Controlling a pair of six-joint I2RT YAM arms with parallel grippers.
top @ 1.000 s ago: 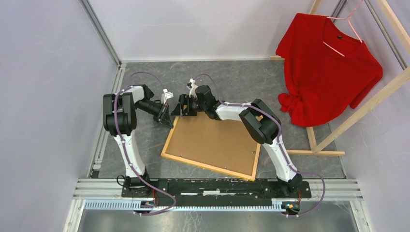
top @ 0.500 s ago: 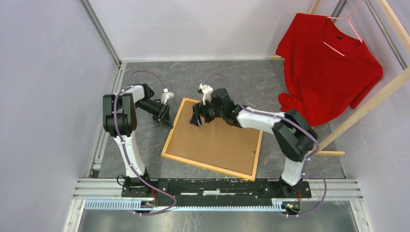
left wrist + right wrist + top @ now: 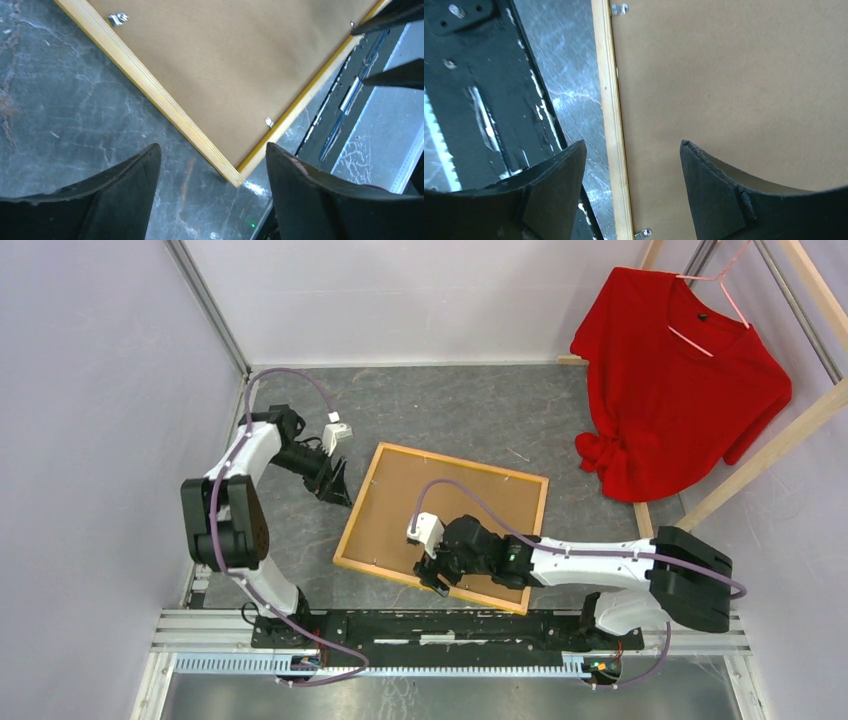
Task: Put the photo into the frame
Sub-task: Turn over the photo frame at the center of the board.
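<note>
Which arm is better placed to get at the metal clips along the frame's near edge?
Right. The right pincer, open, hangs over the frame's near rail, with two clips in its wrist view. The left pincer, also open, sits beside the frame's left edge, over the table.

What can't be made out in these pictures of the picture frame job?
- The photo: in no view; whether it lies under the backing panel cannot be told.
- The frame front: faces the table in every view; only its wooden back and a yellow edge show.
- The metal clips: too small in the top view; the wrist views catch only a few.
- Height: just how far the right gripper hangs above the frame; no view shows the exact gap.
</note>
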